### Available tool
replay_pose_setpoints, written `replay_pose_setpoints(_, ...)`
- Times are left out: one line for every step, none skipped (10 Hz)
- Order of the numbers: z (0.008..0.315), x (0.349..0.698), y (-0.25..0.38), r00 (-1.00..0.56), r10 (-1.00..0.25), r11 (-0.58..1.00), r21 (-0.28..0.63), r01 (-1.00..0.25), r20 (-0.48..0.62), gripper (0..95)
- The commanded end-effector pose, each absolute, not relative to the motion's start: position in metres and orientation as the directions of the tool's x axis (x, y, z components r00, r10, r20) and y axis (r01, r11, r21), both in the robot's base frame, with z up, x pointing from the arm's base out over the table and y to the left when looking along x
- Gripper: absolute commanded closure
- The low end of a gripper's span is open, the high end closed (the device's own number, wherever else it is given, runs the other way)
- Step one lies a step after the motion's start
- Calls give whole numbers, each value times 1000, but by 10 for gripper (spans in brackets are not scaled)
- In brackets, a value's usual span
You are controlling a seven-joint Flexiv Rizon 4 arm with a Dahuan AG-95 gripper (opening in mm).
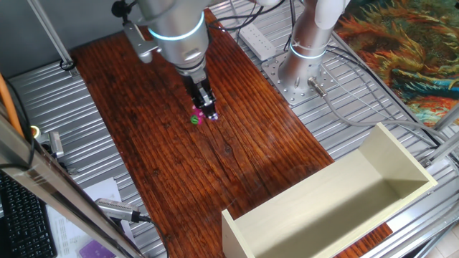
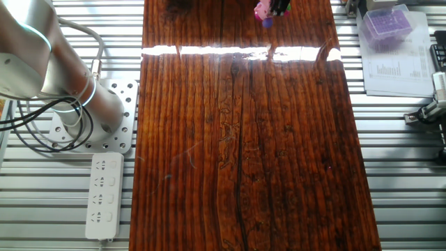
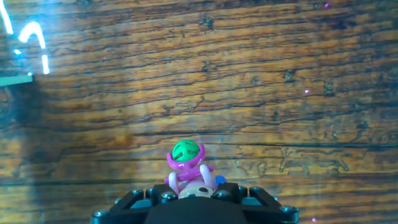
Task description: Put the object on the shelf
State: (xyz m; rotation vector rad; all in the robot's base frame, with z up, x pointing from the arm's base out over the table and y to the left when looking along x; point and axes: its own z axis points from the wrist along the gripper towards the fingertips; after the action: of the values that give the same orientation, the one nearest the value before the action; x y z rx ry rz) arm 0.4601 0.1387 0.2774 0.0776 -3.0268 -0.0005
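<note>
Where your jaws meet at the bottom edge of the hand view, they are closed in on the toy figure [image 3: 186, 167]: its pale body sits pinched between the two black fingers [image 3: 140, 200], while its pink ring and green round top stick out past the fingertips. You have the gripper [image 1: 206, 107] pointing down at the wooden tabletop [image 1: 237, 165] in one fixed view, with the figure's pink and green bits showing just at the fingertips. The toy hangs well above the wood.

Your silver wrist carries a lit cyan ring directly above the fingers. The other fixed view catches only the very tip of the hand at its top edge, with the pink toy [image 2: 263, 12] beside it.

Further out, the cream shelf [image 1: 337, 208] lies open side up at the table's near right corner, well apart from the toy, its thin panel walls showing a bare inside. The arm's base [image 1: 305, 61] is bolted to a metal plate beside the table, and a white power strip [image 2: 103, 195] lies close to that base.
</note>
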Motion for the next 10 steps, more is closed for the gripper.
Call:
replay_pose_setpoints(278,462,140,-984,-111,993,53,-105,137,950)
replay_pose_setpoints(280,462,151,-988,-66,995,82,-55,142,950)
replay_pose_setpoints(283,462,166,-988,-51,996,76,-41,143,950)
replay_pose_setpoints(289,459,186,-989,-30,997,70,-20,144,950)
replay_pose_setpoints(293,456,199,-989,-16,998,66,-7,145,950)
replay_pose_setpoints(298,450,221,-989,8,998,59,17,145,950)
replay_pose_setpoints(301,445,234,-989,23,998,55,32,146,950)
replay_pose_setpoints(304,438,255,-988,51,997,42,57,144,950)
replay_pose_setpoints(303,433,269,-988,67,997,26,71,141,950)
replay_pose_setpoints(302,432,275,-988,71,997,-2,72,137,950)
